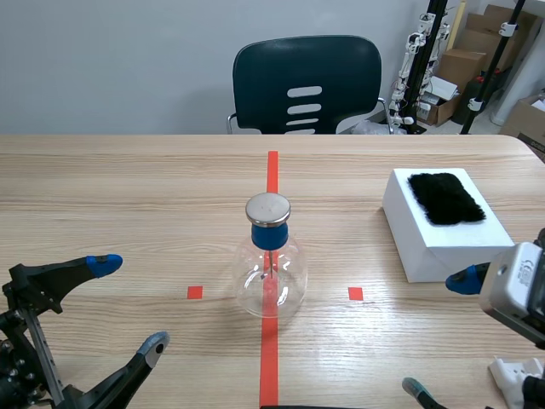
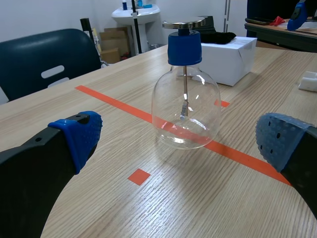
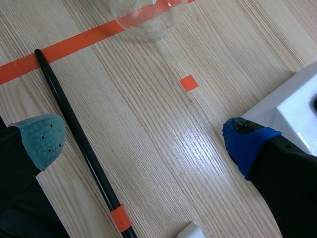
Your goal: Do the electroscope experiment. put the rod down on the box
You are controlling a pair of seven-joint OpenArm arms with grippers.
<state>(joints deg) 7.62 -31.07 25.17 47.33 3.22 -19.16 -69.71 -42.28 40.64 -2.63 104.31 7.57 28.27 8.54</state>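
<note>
On the surface's near side, the rod [image 3: 78,130] is seen lying flat between the spread right jaws, just near of the flask [image 1: 269,264] at the centre, while the box [image 1: 451,239] is set at the right and the left jaws are held released.

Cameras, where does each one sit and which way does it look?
Scene view: sits between the arms, looks across the table at the glass flask, white box and chair; left fingers and right fingers show low.
Left wrist view: sits on the left arm, looks forward at the flask; its open left fingers show.
Right wrist view: sits on the right arm, looks down at the black rod on the table; its open right fingers show.
Shared: all three see the flask and box.
</note>
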